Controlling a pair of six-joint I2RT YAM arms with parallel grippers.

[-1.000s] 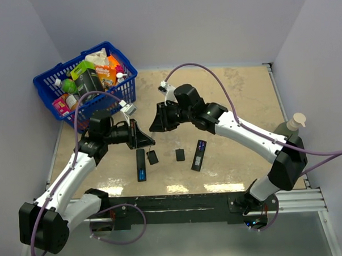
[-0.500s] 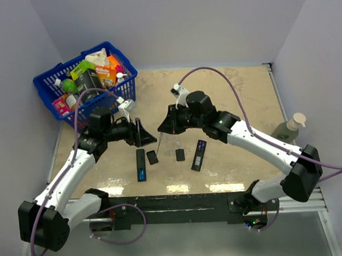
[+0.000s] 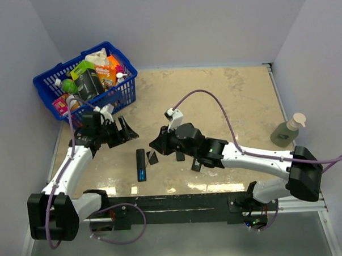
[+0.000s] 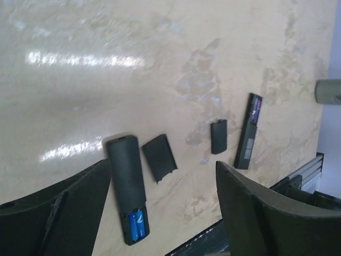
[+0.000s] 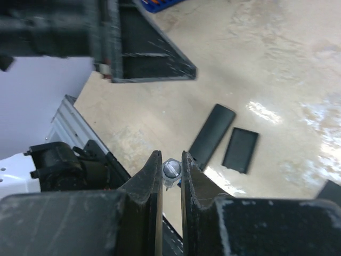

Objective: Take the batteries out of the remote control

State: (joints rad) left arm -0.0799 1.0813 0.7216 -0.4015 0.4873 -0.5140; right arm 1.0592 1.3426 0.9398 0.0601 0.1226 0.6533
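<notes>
The blue batteries (image 4: 137,224) sat side by side in the open bay at the near end of the black remote (image 4: 126,176). It lay flat on the worktop (image 3: 232,97), close to the near edge. A loose cover (image 4: 160,157) lay just beside it. Further right were a second cover (image 4: 218,136) and a second remote (image 4: 246,144) with a purplish battery (image 4: 257,108) showing.

My right tool (image 5: 171,160) hung over the first remote, pinched almost shut on a small grey piece (image 5: 171,169). My left tool (image 3: 121,130) stood spread wide and held nothing, near the blue basket (image 3: 55,87).

I had open room behind and to the right, as far as the walls. A soap bottle (image 3: 287,131) stood at the right edge. I could read no lettering on the packets in the basket.
</notes>
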